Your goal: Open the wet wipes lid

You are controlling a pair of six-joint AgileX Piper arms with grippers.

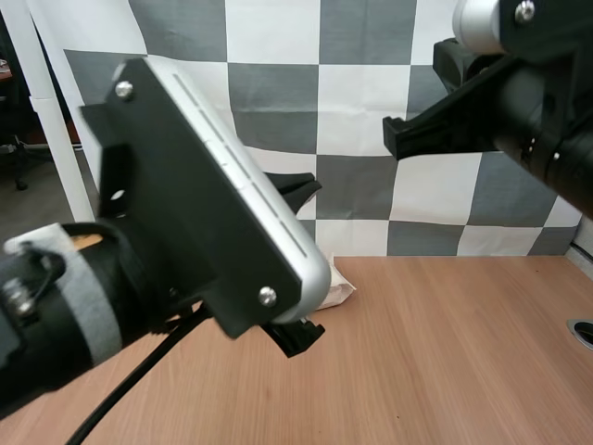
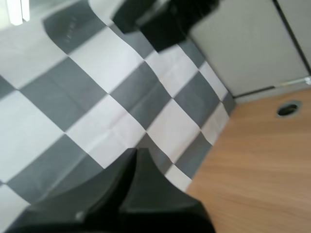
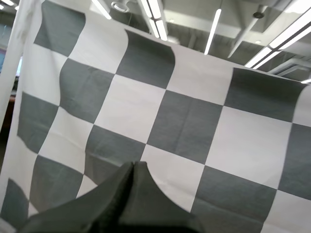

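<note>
Starting nearest the camera, the left arm crosses the near left of the scene above the light-brown wooden table. The left gripper has its two black fingers pressed together into a single dark wedge. Nothing is between them, they touch nothing, and the tips point toward the table's far side. Just beyond this arm, the white soft-sided pack of wet wipes lies on the table near the far edge, mostly hidden behind the arm. The state of its lid cannot be told. A round dark grommet sits at the table's right edge. Farther off and to the right, the right gripper is held high above the table, tips pointing left. Its fingers are likewise closed together on nothing. It is well apart from the pack, which lies below and to the left of it.
</note>
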